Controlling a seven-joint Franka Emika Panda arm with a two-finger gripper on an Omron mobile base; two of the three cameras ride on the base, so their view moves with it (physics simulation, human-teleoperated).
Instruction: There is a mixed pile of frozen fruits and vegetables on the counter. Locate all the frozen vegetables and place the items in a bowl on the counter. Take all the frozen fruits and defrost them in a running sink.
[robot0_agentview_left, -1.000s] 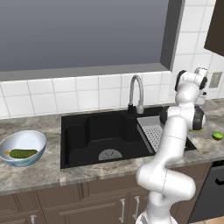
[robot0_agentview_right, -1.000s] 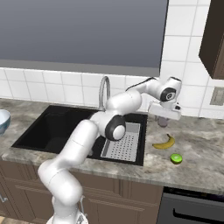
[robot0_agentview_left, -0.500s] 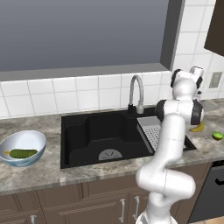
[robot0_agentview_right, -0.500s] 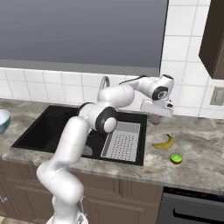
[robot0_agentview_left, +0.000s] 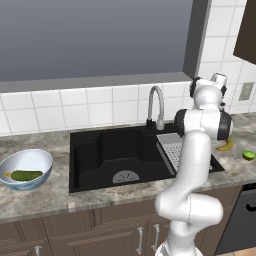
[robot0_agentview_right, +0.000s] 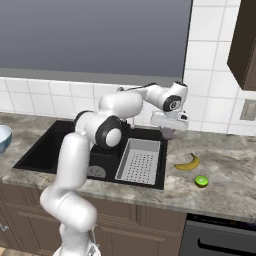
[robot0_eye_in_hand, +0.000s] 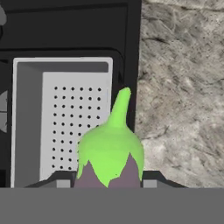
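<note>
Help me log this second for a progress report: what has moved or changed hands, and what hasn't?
The end effector, shut on the eggplant, swung from above the counter by the banana toward the sink, and now hangs by the grey tray. Nothing was let go. Banana, lime, and the bowl with its cucumber stayed put.

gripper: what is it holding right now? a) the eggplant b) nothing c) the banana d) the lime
a: in the hand view the gripper is shut on the eggplant, grey-purple with a green cap, while the banana and the lime lie on the counter.
</note>
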